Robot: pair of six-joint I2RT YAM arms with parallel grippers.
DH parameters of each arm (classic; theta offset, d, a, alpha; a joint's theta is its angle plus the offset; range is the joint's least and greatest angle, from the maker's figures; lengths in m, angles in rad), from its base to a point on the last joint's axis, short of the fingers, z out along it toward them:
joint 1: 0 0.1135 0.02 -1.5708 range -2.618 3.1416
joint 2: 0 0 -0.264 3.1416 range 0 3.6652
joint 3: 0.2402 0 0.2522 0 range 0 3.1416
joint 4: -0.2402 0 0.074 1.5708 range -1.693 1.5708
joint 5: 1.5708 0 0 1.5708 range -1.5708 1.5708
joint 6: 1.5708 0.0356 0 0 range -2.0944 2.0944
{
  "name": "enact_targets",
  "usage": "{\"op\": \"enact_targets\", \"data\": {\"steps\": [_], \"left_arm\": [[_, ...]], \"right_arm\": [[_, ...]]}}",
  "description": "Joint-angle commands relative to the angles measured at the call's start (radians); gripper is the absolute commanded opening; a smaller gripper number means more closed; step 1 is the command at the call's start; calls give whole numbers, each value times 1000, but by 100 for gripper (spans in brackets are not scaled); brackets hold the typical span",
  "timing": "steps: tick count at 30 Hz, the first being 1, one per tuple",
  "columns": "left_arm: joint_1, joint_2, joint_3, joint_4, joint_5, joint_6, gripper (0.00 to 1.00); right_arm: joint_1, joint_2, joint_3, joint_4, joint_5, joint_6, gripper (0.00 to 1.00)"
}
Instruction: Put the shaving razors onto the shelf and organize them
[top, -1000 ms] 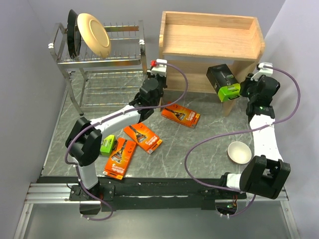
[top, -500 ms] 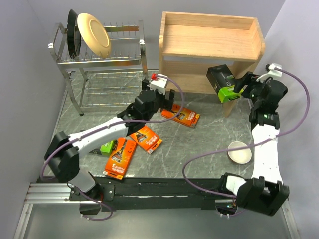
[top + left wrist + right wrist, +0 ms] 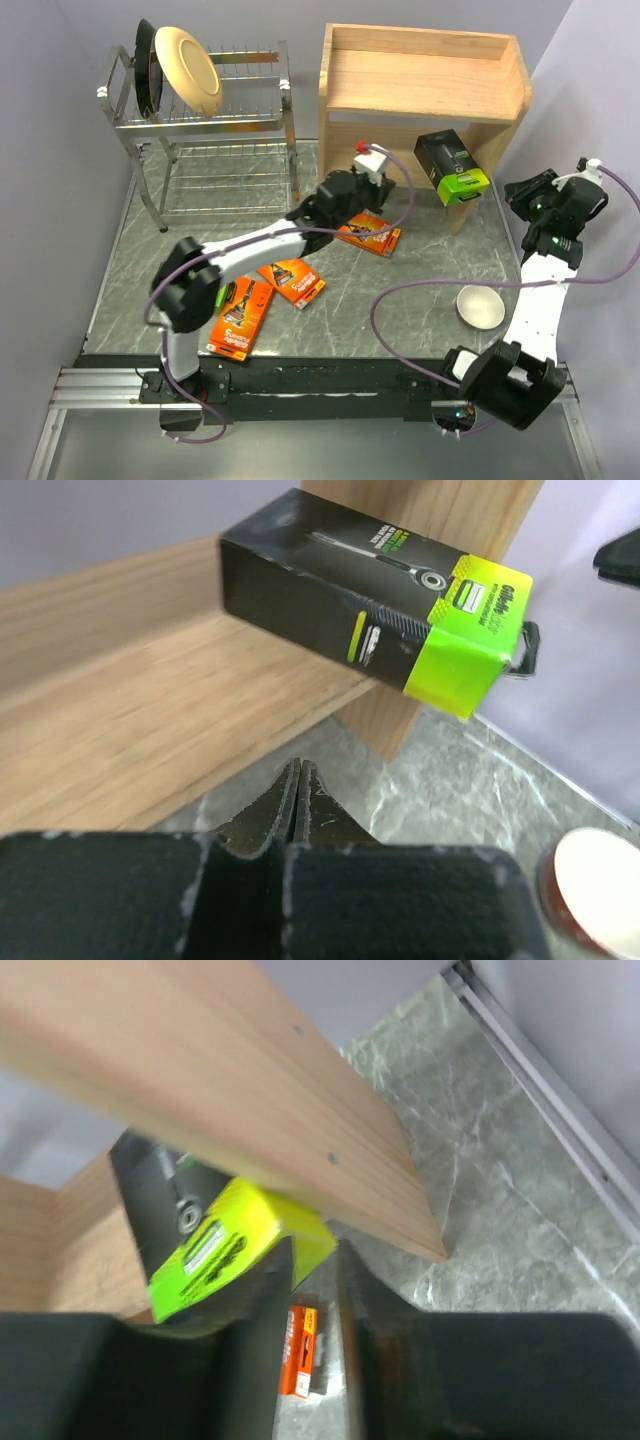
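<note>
One black razor pack with a lime-green end (image 3: 452,168) rests tilted on the lower tier of the wooden shelf (image 3: 425,80), its green end jutting out past the right side panel. My right gripper (image 3: 515,192) is to its right, apart from it, its jaws slightly open and empty; in the right wrist view the green end (image 3: 225,1245) lies just beyond my fingertips. Left of the pack my left gripper (image 3: 388,180) is shut and empty, facing the pack (image 3: 370,600). Three orange packs (image 3: 365,230) (image 3: 288,278) (image 3: 240,317) lie on the table. A second black pack (image 3: 214,292) peeks out under my left arm.
A chrome dish rack (image 3: 205,120) with plates stands at the back left. A white bowl (image 3: 480,306) sits on the table near my right arm, also seen in the left wrist view as the bowl (image 3: 600,880). Grey walls close in on both sides.
My right gripper let go of the black pack's green end and drew back to the right. My left arm swung right toward the shelf's lower tier, and its jaws opened and then shut.
</note>
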Motion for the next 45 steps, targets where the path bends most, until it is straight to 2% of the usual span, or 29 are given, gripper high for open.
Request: {"op": "enact_targets", "data": {"steps": [1, 6, 9, 15, 21, 29, 34, 39, 45], "left_arm": [[-13, 121, 163, 103, -39, -52, 1], [-13, 279, 301, 139, -162, -37, 1], [-8, 365, 426, 141, -163, -22, 1], [13, 549, 683, 101, -99, -79, 1], [13, 657, 801, 165, -30, -88, 1], [7, 711, 838, 247, -30, -82, 1], [12, 663, 791, 241, -73, -68, 1], [38, 635, 824, 219, 11, -65, 1], [33, 666, 855, 215, 44, -109, 1]], "right_arm": [[-22, 57, 4, 72, -85, 40, 27], [-21, 143, 15, 127, -127, 57, 28], [-18, 186, 20, 164, -159, 86, 28], [-1, 194, -3, 178, -225, 97, 28], [19, 179, -20, 156, -270, 114, 28], [36, 139, -49, 129, -254, 125, 28], [25, 113, -8, 94, -220, 103, 29], [30, 33, 20, 54, -187, 23, 30], [36, 47, 12, 9, -127, 36, 30]]}}
